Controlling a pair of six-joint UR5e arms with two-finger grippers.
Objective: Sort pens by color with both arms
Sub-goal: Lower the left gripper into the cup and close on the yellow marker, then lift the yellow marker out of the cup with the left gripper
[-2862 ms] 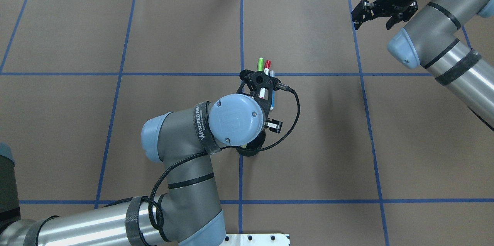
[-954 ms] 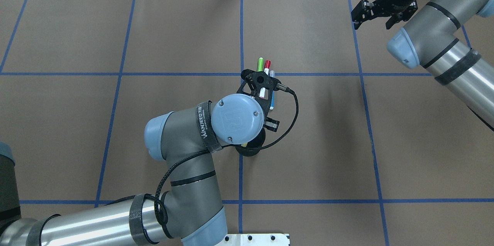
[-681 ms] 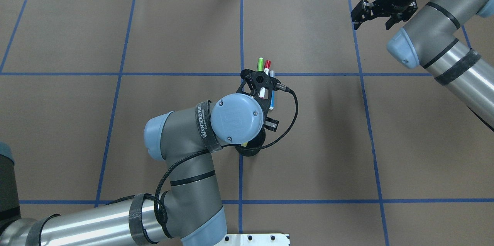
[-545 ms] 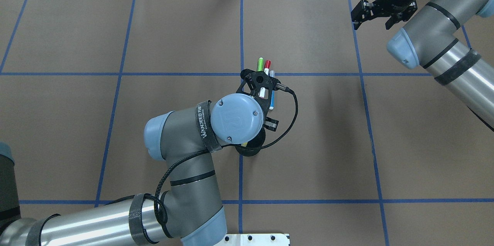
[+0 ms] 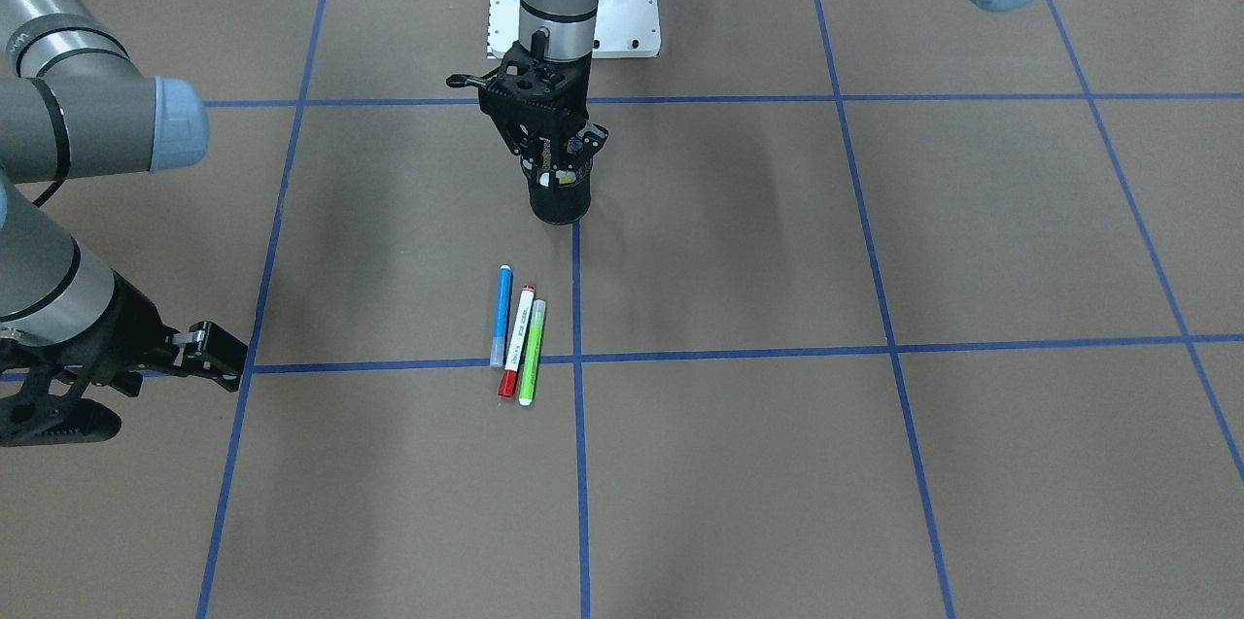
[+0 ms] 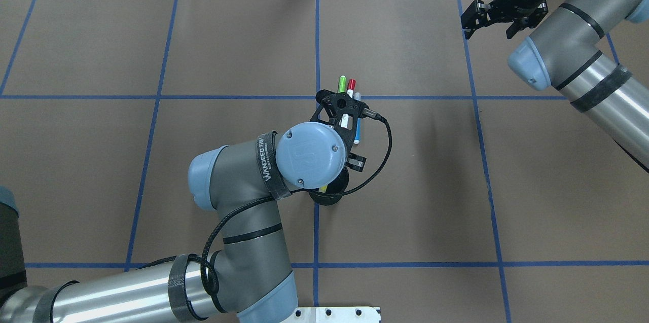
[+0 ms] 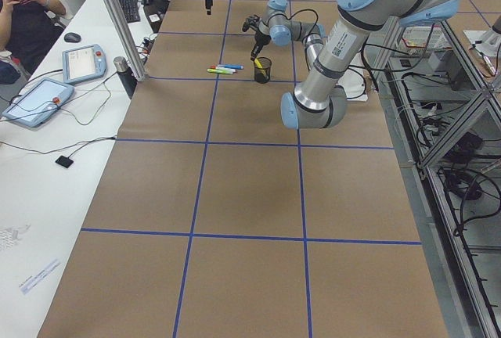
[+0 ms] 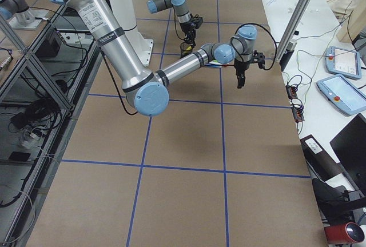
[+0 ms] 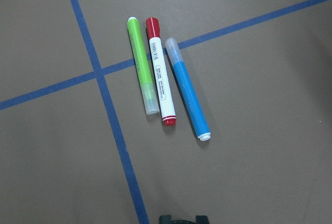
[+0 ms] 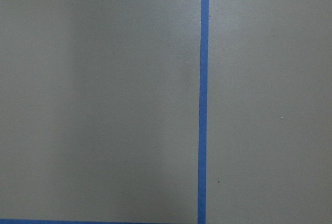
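I am seeing bright, even light from above; soft grey shadows are lying on the table [image 5: 777,464], and all views are looking sharp.

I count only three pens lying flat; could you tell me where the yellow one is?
In the front-facing view, the yellow pen sits inside the black mesh cup, directly beneath the left gripper.

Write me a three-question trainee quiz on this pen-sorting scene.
1. Which pen lies in the middle of the row on the table? A) blue B) red-capped C) green
2. True or false: the right pincer is open and holds nothing.
3. Fill in: the yellow pen stands in the black mesh ____.
Key: 1 B, the red-capped pen; 2 true; 3 cup.
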